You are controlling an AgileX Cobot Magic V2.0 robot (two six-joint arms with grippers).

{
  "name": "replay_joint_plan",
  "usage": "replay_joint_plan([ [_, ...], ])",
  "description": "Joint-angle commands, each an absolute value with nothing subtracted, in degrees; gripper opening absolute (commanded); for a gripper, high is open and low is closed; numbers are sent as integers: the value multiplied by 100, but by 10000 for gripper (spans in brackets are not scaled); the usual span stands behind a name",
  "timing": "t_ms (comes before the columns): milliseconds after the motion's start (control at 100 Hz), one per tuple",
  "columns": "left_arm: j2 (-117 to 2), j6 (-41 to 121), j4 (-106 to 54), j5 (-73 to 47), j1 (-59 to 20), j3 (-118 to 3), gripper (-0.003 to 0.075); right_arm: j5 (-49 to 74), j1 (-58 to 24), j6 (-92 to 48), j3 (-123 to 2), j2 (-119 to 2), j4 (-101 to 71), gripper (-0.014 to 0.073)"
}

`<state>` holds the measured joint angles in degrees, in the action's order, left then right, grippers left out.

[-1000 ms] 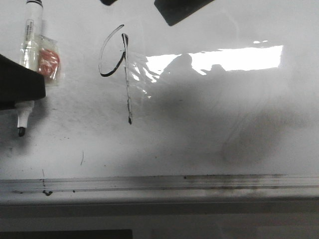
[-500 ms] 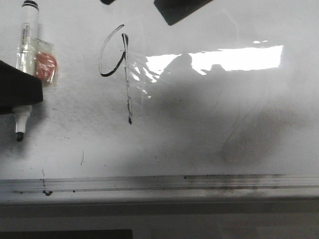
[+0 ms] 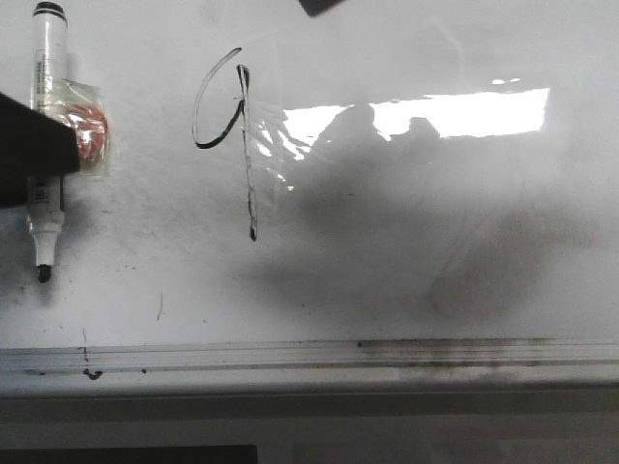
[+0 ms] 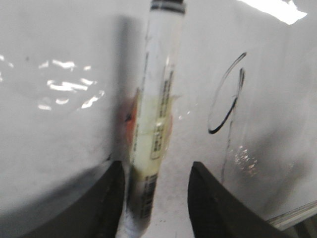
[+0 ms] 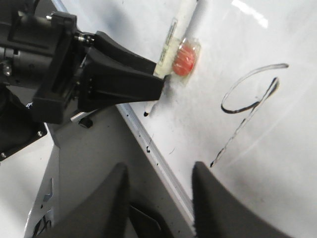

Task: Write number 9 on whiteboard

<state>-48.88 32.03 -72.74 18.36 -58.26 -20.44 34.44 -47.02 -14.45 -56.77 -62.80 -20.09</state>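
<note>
Front view: number 9 (image 3: 232, 135) beside left gripper (image 3: 34, 159)

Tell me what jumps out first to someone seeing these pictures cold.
The hand-drawn number 9 stands out first, black on the upper left of the whiteboard, its long tail running down toward the metal edge rail. Left of it, the left gripper is open around a marker, tip pointing toward the rail. A bright glare patch lies right of the 9.
</note>
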Motion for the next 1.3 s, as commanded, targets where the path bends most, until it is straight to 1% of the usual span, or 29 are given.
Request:
replay_joint_plan([
  [0,-4477,3218,-6907,2045,-5814,-2175,269,2932,-4675,-1449,-5818,-5930,-1919,-54],
  [10,-4442,3218,-6883,2045,-5814,-2175,264,2900,-4675,-1449,-5805,-5891,-1910,-71],
  [60,-4148,3218,-6751,2045,-5814,-2166,209,2755,-4675,-1449,-5721,-5739,-1910,-61],
  [110,-3880,3234,-6594,2045,-5814,-2150,104,2541,-4675,-1449,-5570,-5556,-1842,-62],
  [130,-3759,3300,-6522,2045,-5814,-2136,73,2429,-4675,-1449,-5480,-5466,-1795,-62],
  [140,-3718,3361,-6489,2034,-5814,-2136,41,2391,-4675,-1449,-5449,-5435,-1777,-62],
  [170,-3555,3511,-6452,2034,-5814,-2112,-20,2238,-4675,-1449,-5266,-5263,-1690,-62],
  [350,-2527,4378,-6436,1971,-5814,-1898,-20,1102,-4675,-1511,-4003,-4200,-1298,-62],
  [470,-1915,5022,-6436,1857,-5814,-1522,-20,489,-4697,-1511,-2916,-3198,-1054,-62],
  [640,-1357,5023,-6436,1856,-5814,-907,-20,423,-4697,-1511,-1661,-1770,-1054,-64],
  [810,-1261,5001,-6436,1844,-5814,-719,-20,423,-4697,-1511,-965,-655,-1054,-64],
  [930,-1261,5001,-6436,1844,-5814,-719,-20,439,-4697,-1511,-672,-307,-1054,-64],
  [1290,-1261,5001,-6436,1844,-5814,-719,-20,499,-4697,-1511,-333,-279,-1054,-64],
])
